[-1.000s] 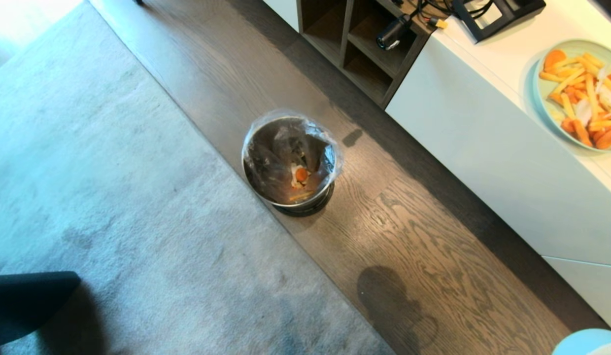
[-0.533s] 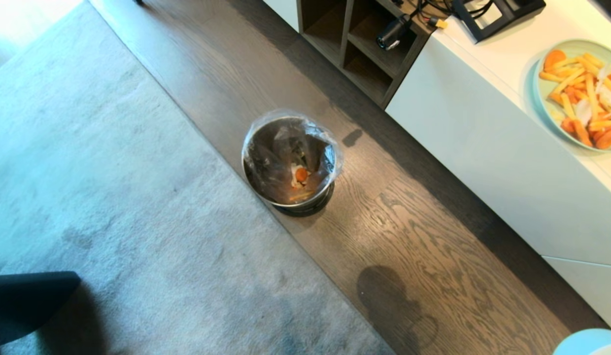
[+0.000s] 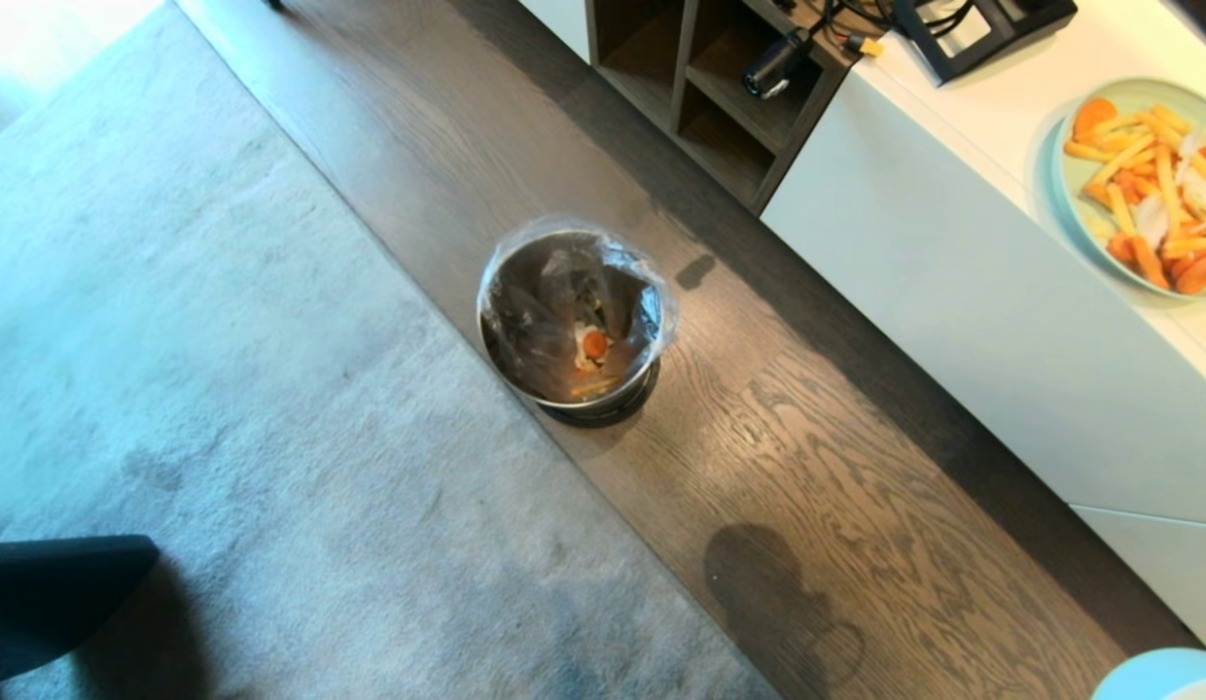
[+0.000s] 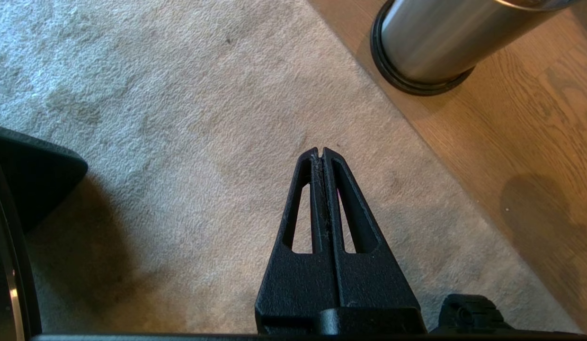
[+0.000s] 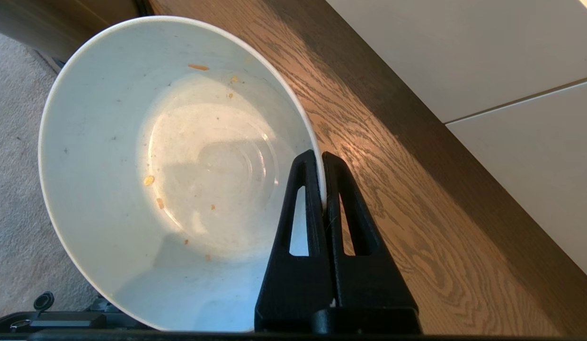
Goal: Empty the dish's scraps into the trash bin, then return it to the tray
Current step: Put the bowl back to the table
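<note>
The dish (image 5: 170,180) holds only crumbs; the right gripper (image 5: 320,158) pinches its rim above the wood floor (image 5: 416,199). The scraps (image 3: 591,345) lie in the trash bin (image 3: 572,321). The left gripper (image 4: 320,154) hangs closed, empty, over carpet (image 4: 180,118). The tray is outside all views.

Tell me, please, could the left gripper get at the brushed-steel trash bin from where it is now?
Probably yes. The left gripper hangs shut and empty over the grey carpet, and nothing lies between it and the trash bin standing on the wooden floor beside the carpet's edge.
</note>
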Robot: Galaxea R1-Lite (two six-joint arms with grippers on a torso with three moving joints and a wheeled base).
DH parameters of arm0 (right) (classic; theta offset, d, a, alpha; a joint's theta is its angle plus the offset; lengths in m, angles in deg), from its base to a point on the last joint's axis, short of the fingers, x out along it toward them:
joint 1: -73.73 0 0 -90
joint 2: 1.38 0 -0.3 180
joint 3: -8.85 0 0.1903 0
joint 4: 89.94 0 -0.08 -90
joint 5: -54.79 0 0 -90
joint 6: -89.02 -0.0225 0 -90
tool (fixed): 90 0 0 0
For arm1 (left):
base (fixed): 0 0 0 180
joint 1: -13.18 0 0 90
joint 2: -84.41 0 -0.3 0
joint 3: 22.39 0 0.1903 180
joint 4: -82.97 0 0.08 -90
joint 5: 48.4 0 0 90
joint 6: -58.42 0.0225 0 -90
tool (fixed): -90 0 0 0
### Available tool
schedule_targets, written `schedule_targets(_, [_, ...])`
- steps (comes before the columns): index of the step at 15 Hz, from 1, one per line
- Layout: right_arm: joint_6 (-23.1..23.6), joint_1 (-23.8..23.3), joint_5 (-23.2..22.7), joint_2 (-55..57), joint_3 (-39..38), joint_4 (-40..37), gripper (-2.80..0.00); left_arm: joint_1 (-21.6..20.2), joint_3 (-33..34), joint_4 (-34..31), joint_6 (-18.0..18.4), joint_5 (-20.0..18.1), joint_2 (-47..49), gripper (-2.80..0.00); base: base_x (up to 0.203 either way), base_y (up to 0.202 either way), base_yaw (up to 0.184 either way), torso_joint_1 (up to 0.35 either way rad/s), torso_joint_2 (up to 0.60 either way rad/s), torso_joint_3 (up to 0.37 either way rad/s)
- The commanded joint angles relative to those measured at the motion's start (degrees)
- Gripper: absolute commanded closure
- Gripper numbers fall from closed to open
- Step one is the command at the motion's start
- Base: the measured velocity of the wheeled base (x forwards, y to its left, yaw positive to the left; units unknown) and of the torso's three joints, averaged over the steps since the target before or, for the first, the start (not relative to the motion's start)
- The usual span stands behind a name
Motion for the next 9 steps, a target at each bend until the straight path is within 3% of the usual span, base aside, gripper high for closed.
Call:
schedule_targets(1, [0.0,0.0,0.0,0.2,0.0,0.0,0.00,0.0,0.0,0.0,-0.1,0.1,0.0,0.00,0.000,0.000,0.000,0.000,0.00,0.000])
schedule_targets(5, [0.0,0.0,0.0,0.2,0.0,0.0,0.00,0.0,0.0,0.0,-0.2,0.1,0.0,0.00,0.000,0.000,0.000,0.001,0.00,0.040])
schedule_targets(9, [0.0,0.0,0.0,0.1,0.0,0.0,0.00,0.0,0.0,0.0,-0.3,0.1,0.0,0.00,0.000,0.000,0.000,0.000,0.00,0.176])
